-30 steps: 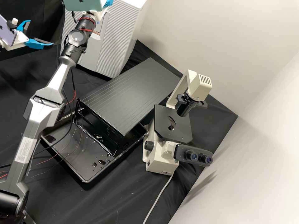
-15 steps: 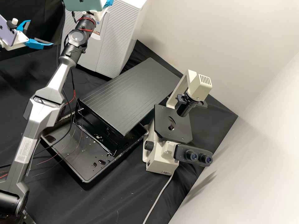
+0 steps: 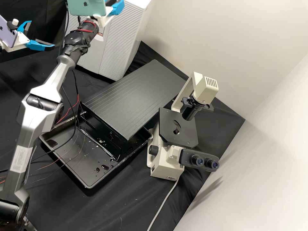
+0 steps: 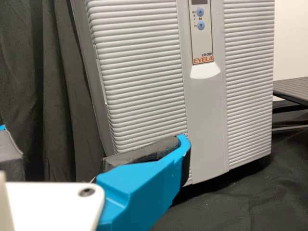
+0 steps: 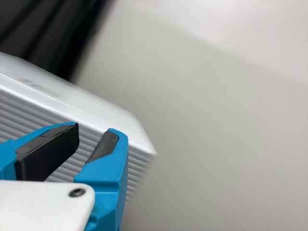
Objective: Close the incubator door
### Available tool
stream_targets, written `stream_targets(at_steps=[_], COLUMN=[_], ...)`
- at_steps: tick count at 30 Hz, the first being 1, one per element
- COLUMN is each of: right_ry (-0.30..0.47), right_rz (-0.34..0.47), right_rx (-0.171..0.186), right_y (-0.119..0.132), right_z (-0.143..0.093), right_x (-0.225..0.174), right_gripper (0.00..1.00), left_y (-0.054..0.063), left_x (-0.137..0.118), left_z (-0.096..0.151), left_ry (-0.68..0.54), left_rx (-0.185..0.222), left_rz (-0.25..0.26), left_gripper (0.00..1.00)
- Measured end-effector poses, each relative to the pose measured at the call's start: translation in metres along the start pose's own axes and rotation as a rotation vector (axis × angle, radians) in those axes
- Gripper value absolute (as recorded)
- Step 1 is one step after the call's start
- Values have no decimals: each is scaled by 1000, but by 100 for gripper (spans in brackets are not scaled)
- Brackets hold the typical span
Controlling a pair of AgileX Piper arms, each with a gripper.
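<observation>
Two jaw pairs are held open. The incubator door (image 4: pixel 139 82) is faced by the left gripper (image 3: pixel 42 33) from farther off — nearer, the right gripper (image 5: pixel 95 130) is held by the incubator (image 3: pixel 128 35); door ajar or shut cannot be told.

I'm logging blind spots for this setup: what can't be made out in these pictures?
- The upper part of the incubator, high view: cut off by the top edge, partly covered by a phone.
- Panel display, left wrist view: cut off by the top edge.
- Tray floor beneath the black board, high view: hidden by that board.
</observation>
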State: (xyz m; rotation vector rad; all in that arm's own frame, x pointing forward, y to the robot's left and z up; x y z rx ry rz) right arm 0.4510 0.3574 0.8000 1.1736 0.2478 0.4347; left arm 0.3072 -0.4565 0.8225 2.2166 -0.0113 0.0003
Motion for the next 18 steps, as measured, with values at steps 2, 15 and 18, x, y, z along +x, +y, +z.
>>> stream_targets(at_steps=[2,15,18], right_ry=[44,210,192], right_rz=[77,182,174], right_rx=[18,214,218], right_y=[7,19,12], right_z=[3,21,35], right_x=[-11,-75,-90], right_gripper=[100,100,100], left_y=[0,0,0], left_x=[0,0,0], left_z=[0,0,0], left_ry=[0,0,0], left_rx=[0,0,0], left_rz=[0,0,0], left_gripper=[100,100,100])
